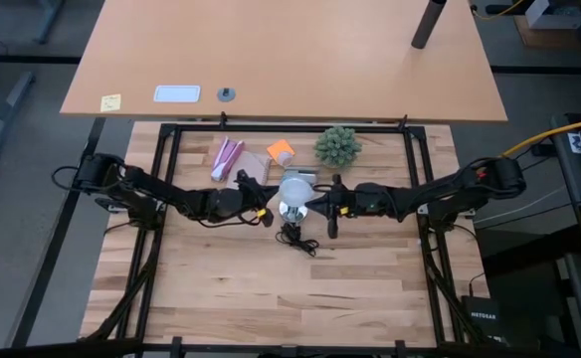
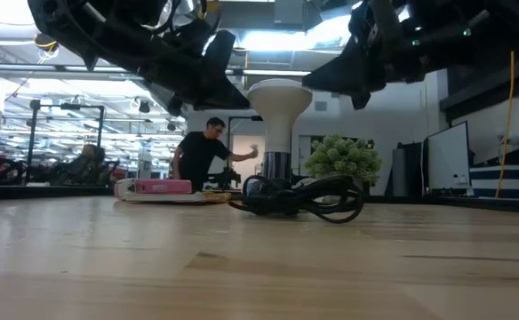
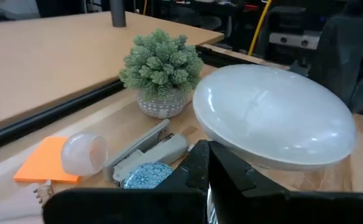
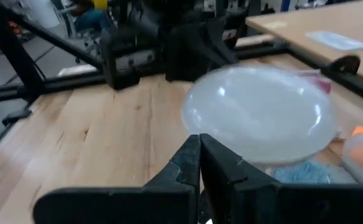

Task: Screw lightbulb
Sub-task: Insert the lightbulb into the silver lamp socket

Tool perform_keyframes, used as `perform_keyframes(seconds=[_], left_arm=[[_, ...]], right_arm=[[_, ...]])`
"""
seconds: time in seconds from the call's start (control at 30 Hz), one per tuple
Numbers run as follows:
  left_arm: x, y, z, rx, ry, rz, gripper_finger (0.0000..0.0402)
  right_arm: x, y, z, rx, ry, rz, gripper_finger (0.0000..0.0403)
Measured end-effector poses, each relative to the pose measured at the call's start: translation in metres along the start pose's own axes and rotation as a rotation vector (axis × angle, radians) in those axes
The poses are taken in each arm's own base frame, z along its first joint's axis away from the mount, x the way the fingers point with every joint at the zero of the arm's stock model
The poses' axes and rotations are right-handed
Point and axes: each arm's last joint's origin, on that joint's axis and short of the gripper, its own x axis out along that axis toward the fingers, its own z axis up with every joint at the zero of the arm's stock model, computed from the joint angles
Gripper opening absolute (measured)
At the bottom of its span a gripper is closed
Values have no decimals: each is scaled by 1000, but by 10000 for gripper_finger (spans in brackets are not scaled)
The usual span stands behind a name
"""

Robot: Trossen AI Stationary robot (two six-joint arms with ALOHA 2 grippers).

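The lightbulb (image 2: 278, 96), a frosted white dome on a narrower neck, stands upright in the shiny socket base (image 2: 276, 166), which rests on the wooden table. The base's black cord (image 2: 317, 197) lies coiled beside it. My left gripper (image 1: 274, 205) is shut at the dome's left side. My right gripper (image 1: 321, 199) is shut at its right side. In each wrist view the shut fingertips (image 3: 209, 155) (image 4: 199, 149) point at the dome (image 3: 275, 115) (image 4: 259, 112) just below its rim. My left gripper comes nearly level from the table's left, its shut tips at the dome's left rim (image 2: 250, 92). No gap shows in the low view, but I cannot tell whether they touch. My right gripper comes nearly level from the table's right, its shut tips at the dome's right rim (image 2: 309, 91). Whether they touch I cannot tell.
Behind the bulb stand a green spiky plant in a pot (image 1: 337, 146), an orange pad of notes (image 1: 281, 151), a pink pack (image 1: 226, 157) and a grey stapler (image 3: 145, 149). The near half of the table (image 1: 290, 298) is bare wood. A person stands in the room beyond (image 2: 202, 151).
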Motion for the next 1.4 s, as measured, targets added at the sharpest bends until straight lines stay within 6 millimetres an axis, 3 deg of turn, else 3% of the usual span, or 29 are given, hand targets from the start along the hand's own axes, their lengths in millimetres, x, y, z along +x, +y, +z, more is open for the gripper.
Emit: perform_keyframes(seconds=[0.3,0.53,0.87,1.4], left_arm=[[-19,0,25,53,-73,5,0],[-39,-11,32,57,-80,-66,0],[-43,-32,10,79,-14,-175,0],[-20,-17,1,70,14,-85,0]], right_arm=[[-26,0,30,-54,-110,-30,16],[-41,-4,40,-153,-107,-157,16],[-25,-17,27,-222,-44,-219,16],[-2,-24,6,-138,4,-151,16]])
